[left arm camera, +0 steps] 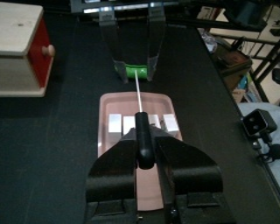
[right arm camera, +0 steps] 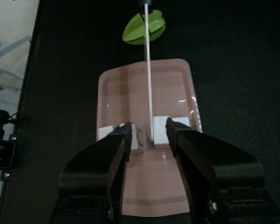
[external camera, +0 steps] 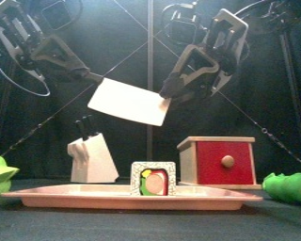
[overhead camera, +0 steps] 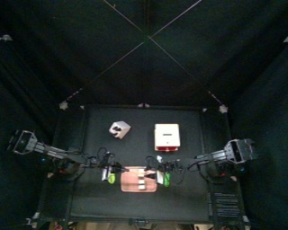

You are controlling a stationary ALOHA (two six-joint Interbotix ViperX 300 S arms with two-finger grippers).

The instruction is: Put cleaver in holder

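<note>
The left gripper [left arm camera: 143, 150] has its jaws clamped on the black handle of the cleaver [external camera: 128, 102], holding it in the air above the pink tray [external camera: 65, 195] at the front of the worktop [overhead camera: 93, 121]. In the front view the white blade hangs broadside to the camera and tilted, its lower corner pointing toward 5 o'clock. The right gripper [right arm camera: 146, 129] is at the far end of the blade with its jaws apart, one on each side of the thin blade edge; whether either jaw touches the blade cannot be determined. The white holder [external camera: 93, 155] stands upright on the worktop behind the tray, at 11 o'clock from the tray in the top view, well apart from the cleaver. A red-fronted box [external camera: 218, 160] stands at 1 o'clock from the tray. Small roll-shaped blocks sit on the tray. Green objects lie at 9 o'clock [external camera: 0, 174] and 3 o'clock [external camera: 289, 184] from the tray.
</note>
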